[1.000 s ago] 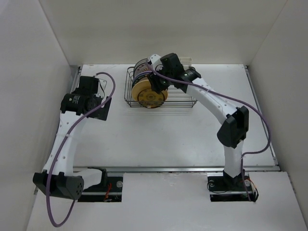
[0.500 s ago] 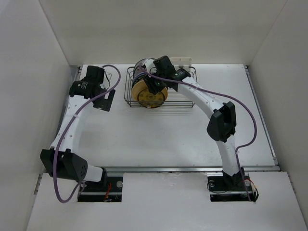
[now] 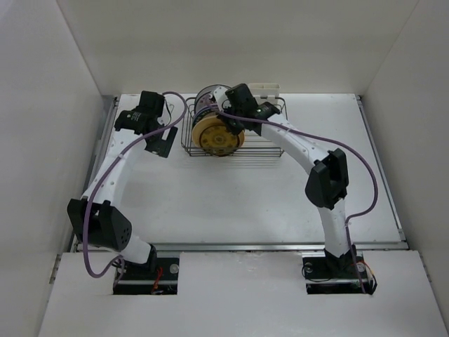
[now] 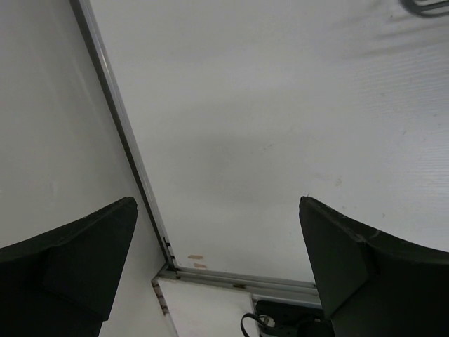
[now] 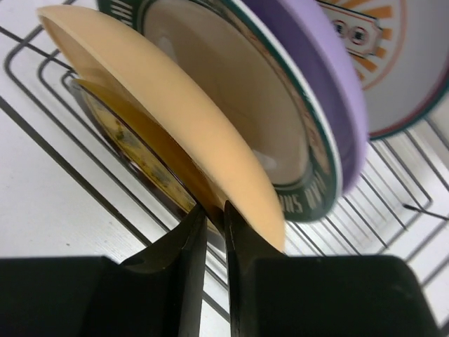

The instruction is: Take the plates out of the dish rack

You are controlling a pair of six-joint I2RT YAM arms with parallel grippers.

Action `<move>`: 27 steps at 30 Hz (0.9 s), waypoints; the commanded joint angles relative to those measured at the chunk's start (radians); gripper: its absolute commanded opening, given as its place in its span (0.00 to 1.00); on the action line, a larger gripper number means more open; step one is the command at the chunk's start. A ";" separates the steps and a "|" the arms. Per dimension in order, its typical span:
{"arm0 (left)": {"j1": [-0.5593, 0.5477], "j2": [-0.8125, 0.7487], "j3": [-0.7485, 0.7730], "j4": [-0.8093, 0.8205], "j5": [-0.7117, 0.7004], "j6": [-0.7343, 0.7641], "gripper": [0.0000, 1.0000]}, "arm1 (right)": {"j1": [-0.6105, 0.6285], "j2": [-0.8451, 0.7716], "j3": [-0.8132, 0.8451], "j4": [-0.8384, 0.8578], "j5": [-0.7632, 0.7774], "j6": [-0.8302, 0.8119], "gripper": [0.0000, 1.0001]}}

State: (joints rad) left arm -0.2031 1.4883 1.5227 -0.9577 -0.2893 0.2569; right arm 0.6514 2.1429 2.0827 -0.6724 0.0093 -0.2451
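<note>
White table [image 3: 245, 200] — right hand [image 5: 216, 210] pinches ochre plate [image 5: 175, 119] in dish rack [image 3: 270, 144], lavender plate [image 5: 330, 105] cropped; left hand [image 4: 217, 210] gapes.

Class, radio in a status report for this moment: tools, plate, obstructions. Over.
Left tool open, over table. Right tool pinching ochre plate rim, plate in dish rack. Pale yellow plate right against it.

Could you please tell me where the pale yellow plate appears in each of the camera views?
Top external: the pale yellow plate stands at the near left end of the dish rack, at the right gripper.
Left wrist: not in it.
Right wrist: across the centre, its rim beside the fingers.
Shared landmark: the rack's dark wires, in the top external and right wrist views.
</note>
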 commanded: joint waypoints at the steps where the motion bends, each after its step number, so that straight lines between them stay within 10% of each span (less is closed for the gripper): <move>1: -0.019 0.017 0.079 0.007 0.010 -0.042 1.00 | 0.002 -0.118 0.008 0.083 0.141 -0.002 0.00; 13: -0.019 0.021 0.100 0.034 0.033 -0.104 1.00 | 0.011 -0.394 -0.044 0.099 0.121 0.150 0.00; 21: -0.048 0.021 0.100 0.157 0.142 -0.022 1.00 | -0.004 -0.575 -0.517 0.014 -0.186 0.328 0.00; 27: -0.070 0.127 0.177 0.178 0.292 0.054 0.85 | -0.055 -0.589 -0.837 0.252 -0.477 0.493 0.00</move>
State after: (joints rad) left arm -0.2588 1.5787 1.6413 -0.8310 -0.1055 0.2558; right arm 0.6266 1.5471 1.3224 -0.5598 -0.2737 0.1249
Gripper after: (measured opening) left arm 0.866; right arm 0.086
